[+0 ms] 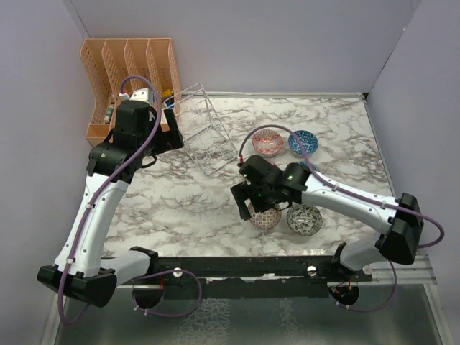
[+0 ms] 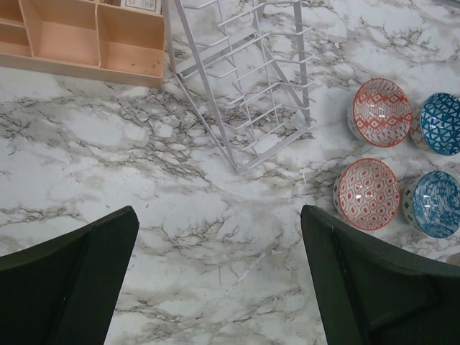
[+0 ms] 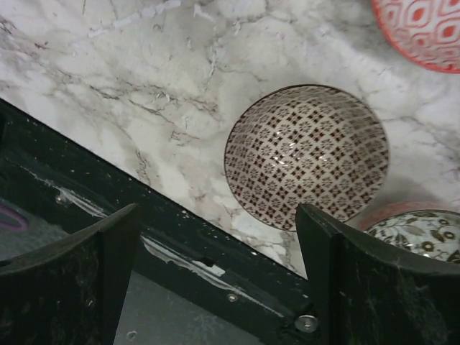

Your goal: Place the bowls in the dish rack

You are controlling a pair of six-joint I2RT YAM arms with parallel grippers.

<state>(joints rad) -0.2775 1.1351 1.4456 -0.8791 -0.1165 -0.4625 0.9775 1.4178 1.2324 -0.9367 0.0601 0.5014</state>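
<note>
Hovering the right gripper (image 3: 215, 212), jaws apart, over the brown bowl (image 3: 307, 154) at the worktop's (image 1: 180, 208) near edge. Left gripper (image 2: 219, 223) is also apart, holding nothing. Dish rack (image 1: 205, 131) near the far-left corner is bare, so I have all the bowls (image 1: 267, 143) left to load.

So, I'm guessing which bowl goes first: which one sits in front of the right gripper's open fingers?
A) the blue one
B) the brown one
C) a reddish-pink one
B: the right wrist view shows the brown bowl framed between the fingers of the open right gripper.
</note>
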